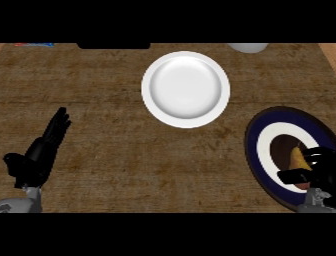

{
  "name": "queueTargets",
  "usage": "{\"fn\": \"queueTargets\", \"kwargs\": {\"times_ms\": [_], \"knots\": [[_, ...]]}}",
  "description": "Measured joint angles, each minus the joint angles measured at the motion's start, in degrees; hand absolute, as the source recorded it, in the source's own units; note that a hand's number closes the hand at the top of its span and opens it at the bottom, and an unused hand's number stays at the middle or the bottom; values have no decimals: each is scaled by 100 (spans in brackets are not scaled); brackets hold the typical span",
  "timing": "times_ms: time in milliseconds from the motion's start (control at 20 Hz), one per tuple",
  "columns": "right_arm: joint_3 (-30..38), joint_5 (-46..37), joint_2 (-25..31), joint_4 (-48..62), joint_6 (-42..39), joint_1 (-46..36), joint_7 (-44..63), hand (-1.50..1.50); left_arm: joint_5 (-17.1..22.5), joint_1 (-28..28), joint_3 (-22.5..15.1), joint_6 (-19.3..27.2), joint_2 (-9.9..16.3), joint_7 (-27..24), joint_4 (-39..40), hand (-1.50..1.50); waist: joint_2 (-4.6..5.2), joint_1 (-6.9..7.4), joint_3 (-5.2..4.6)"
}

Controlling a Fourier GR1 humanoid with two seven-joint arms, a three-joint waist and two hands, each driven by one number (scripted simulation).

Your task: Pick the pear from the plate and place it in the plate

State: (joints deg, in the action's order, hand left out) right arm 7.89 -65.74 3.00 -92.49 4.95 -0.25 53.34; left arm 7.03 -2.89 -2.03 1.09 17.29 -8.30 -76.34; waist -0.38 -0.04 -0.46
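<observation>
A yellow-brown pear [297,160] lies on the dark blue plate [263,131] with a white ring and brown centre, at the right of the head view. My right hand [326,170] is over that plate, its fingers and thumb curled round the pear and hiding most of it. A white plate [186,89] sits farther back near the middle, with nothing on it. My left hand [42,150] rests open at the lower left, fingers straight and pointing away, well apart from both plates.
The wooden counter [112,150] fills the view. A pale rounded object [248,47] shows at the back edge right of centre, a dark block [113,45] at the back left of centre, and a small red and blue thing [34,44] in the far left corner.
</observation>
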Motion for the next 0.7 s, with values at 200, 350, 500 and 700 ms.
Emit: {"fn": "queueTargets", "kwargs": {"times_ms": [200,350,500,700], "knots": [[-14,-26,93,157,219,-19,-236,150,-56,-28,65,-50,-37,157,-129,0,-23,-2,-29],[-141,-208,239,195,323,-33,-440,150,-116,21,47,-27,-94,166,-179,0,-21,15,-26],[-346,205,748,366,-118,-290,-1428,150,-123,-59,33,-70,-107,112,-114,0,26,102,5],[-668,798,1380,598,-664,-648,-2989,150,-146,-165,-47,-102,-151,132,-138,0,95,291,55]]}}
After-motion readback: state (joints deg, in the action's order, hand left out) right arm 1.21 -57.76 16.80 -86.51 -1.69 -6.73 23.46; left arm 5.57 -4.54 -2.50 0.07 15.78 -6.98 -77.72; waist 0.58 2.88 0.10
